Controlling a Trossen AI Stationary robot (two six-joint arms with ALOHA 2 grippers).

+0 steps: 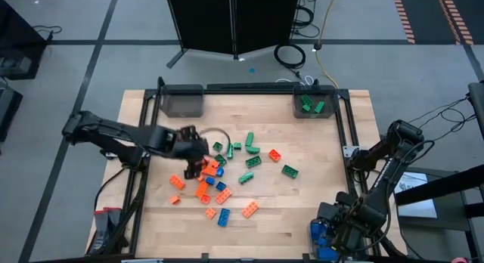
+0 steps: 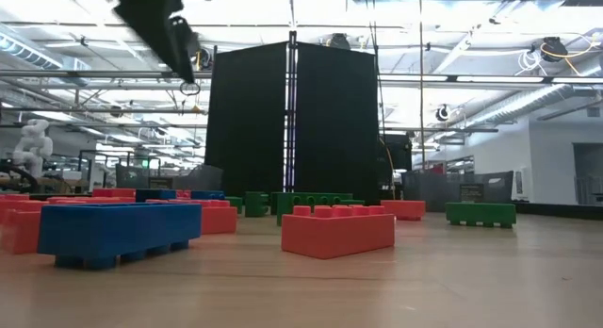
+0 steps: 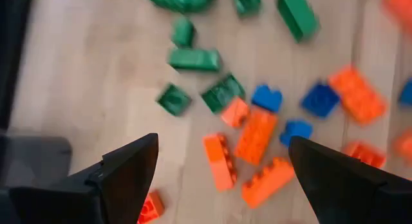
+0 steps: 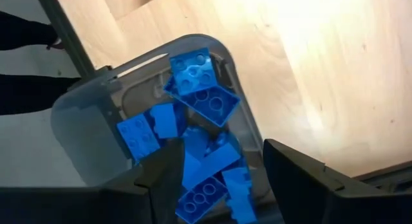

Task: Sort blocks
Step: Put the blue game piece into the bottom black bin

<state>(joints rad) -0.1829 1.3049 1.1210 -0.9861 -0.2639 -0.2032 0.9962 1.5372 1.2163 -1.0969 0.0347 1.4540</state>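
Here you are hovering the left gripper point(image 3: 219, 161), jaws open, over the blocks point(image 3: 256, 135): light, rigid, probably slick, so pinch across flat sides.

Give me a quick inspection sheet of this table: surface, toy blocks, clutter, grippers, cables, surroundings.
Surface: wooden table, dark frame.
Job's things: loose blocks mid-table, orange, green, blue; green blocks in the far right bin; blue blocks in the near right bin; far left bin looks empty.
Clutter: nothing seen.
Grippers: left gripper open above the pile; right gripper open over the blue bin.
Cables: coiled cable on the floor.
Surroundings: black panels, workshop hall.
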